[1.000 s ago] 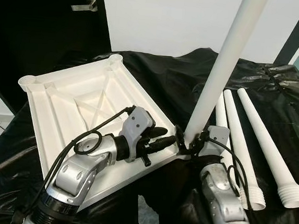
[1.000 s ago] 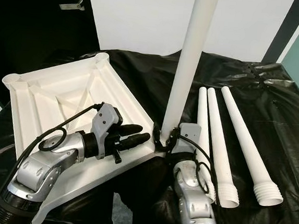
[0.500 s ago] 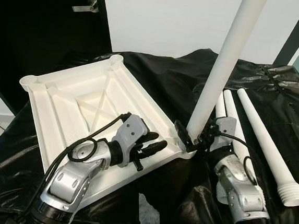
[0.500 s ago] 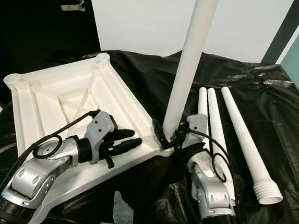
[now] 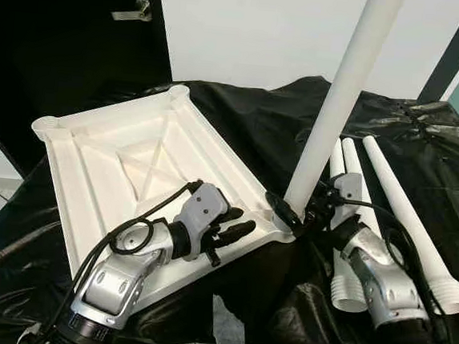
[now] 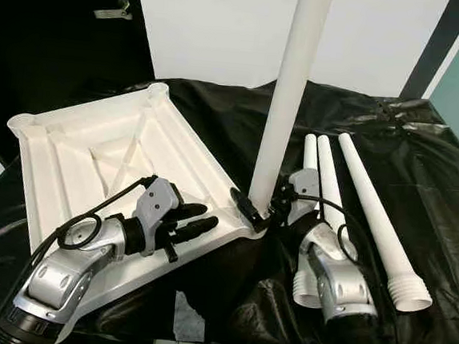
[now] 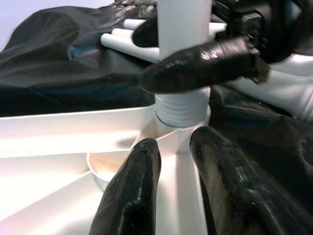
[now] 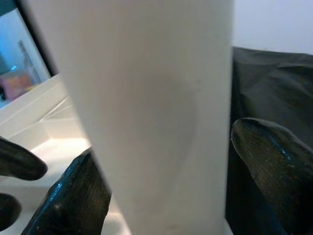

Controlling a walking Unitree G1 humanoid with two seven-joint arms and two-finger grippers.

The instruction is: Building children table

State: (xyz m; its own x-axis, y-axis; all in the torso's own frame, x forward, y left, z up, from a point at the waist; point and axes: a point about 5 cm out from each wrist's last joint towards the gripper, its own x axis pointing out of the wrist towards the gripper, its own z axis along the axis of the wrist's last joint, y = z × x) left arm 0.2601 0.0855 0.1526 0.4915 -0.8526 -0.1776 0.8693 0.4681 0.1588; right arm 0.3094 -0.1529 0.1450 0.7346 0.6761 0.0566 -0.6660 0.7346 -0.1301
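Observation:
The white table top [image 5: 93,168] lies upside down on black cloth. One white leg [image 5: 345,86] stands upright in its near right corner socket; its threaded end [image 7: 182,107] sits in the socket. My right gripper [image 5: 294,210] is open around this leg just above the socket, one finger on each side [image 8: 166,161]. My left gripper [image 5: 245,222] hovers over the table top's near edge, pointing at the leg base, slightly open with nothing between its fingers [image 7: 142,166]. Three loose legs [image 5: 403,211] lie side by side to the right, one partly hidden by my right arm.
Empty corner sockets show at the far left [image 5: 46,126] and far middle [image 5: 178,93] of the table top. The black cloth [image 5: 257,126] covers the whole work surface. A black door with a handle [image 5: 135,11] stands behind on the left. A pale scrap [image 5: 224,320] lies near the front edge.
My right arm has swung out to the right around the leg base with its fingers open. My left gripper has drawn back from the leg along the table top's edge.

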